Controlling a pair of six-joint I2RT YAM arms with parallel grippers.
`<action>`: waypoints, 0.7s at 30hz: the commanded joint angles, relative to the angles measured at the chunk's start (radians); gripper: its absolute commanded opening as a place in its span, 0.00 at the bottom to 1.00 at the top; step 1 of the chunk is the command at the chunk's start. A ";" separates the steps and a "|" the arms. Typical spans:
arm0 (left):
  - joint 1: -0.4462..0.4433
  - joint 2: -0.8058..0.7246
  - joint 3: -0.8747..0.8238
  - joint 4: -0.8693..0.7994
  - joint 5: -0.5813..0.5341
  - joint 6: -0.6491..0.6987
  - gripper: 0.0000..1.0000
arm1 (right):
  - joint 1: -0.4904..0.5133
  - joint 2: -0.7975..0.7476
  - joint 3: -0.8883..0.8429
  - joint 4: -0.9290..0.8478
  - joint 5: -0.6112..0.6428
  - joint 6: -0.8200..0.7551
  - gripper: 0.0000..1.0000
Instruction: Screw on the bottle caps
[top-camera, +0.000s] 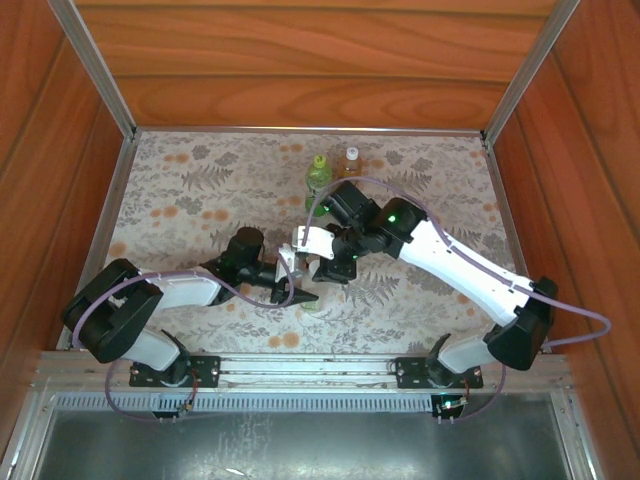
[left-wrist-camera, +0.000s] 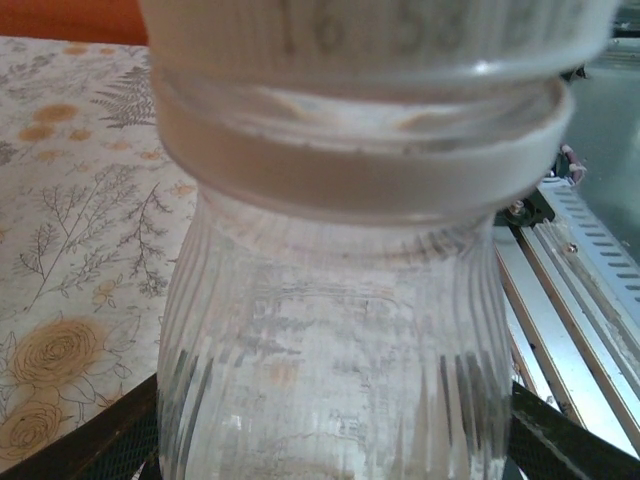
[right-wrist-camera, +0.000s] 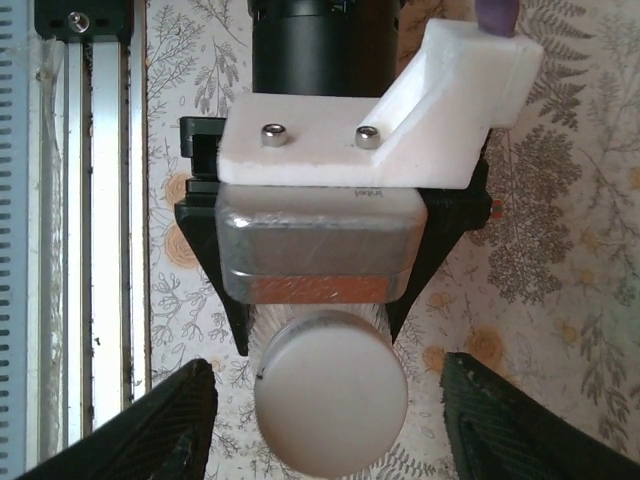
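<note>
A clear ribbed bottle (left-wrist-camera: 330, 330) stands upright between the dark fingers (left-wrist-camera: 120, 445) of my left gripper (left-wrist-camera: 335, 455), which is shut on its body. A white cap (right-wrist-camera: 330, 395) sits on its neck, above the neck ring (left-wrist-camera: 360, 170). From above, my right gripper (right-wrist-camera: 335, 425) hangs over that cap, open, with a gap between the cap and each finger (right-wrist-camera: 150, 430). In the top view the two grippers meet mid-table, left gripper (top-camera: 300, 292) and right gripper (top-camera: 335, 268). A green bottle (top-camera: 318, 172) and an amber bottle (top-camera: 350, 160) stand behind them, each with a cap on top.
The table wears a floral cloth (top-camera: 200, 190). Wooden walls (top-camera: 300, 90) and metal posts box it in at the back and sides. A metal rail (top-camera: 300, 365) runs along the near edge by the arm bases.
</note>
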 joint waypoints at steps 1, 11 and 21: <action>0.005 0.010 -0.015 0.009 0.039 0.027 0.65 | -0.014 0.020 0.034 -0.067 -0.067 -0.065 0.58; 0.005 0.005 -0.016 0.010 0.032 0.027 0.65 | -0.022 0.052 0.053 -0.114 -0.102 -0.051 0.34; 0.004 -0.065 0.009 0.009 -0.272 -0.110 0.62 | -0.020 0.041 0.067 0.022 0.197 0.584 0.18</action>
